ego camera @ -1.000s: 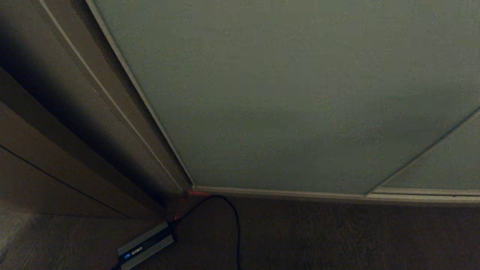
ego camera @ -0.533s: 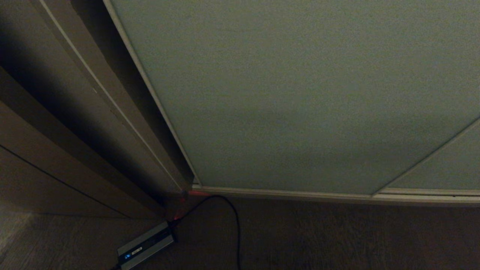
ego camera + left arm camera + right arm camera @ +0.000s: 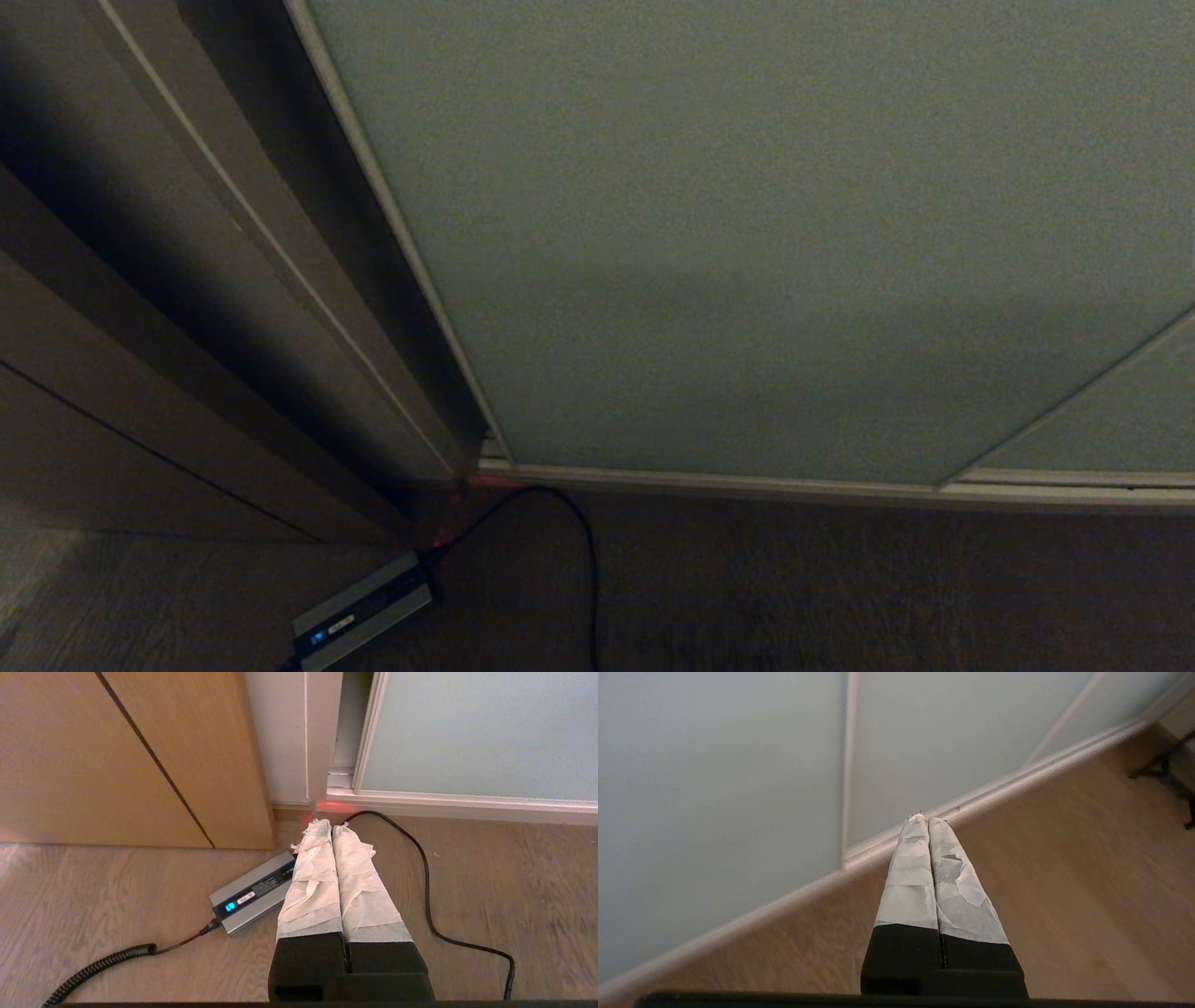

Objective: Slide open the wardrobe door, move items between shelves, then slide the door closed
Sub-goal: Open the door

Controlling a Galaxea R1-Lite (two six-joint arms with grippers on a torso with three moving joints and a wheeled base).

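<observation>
The sliding wardrobe door is a pale grey-green panel with a thin beige frame that fills most of the head view. A narrow dark gap runs between its left edge and the wardrobe side. The door also appears in the left wrist view and the right wrist view. The items and the shelves are hidden behind it. My left gripper hangs shut and empty over the floor near the door's lower left corner. My right gripper is shut and empty, pointing at the bottom rail, apart from the door.
A grey charger box with a blue light lies on the wood floor by the corner, with a black cable looping from it. Brown wooden panelling stands to the left. A second grey-green panel is at the right. A dark furniture leg stands further off.
The door's left edge has slid to the right and the dark gap beside it has widened. The charger and cable have stayed in place.
</observation>
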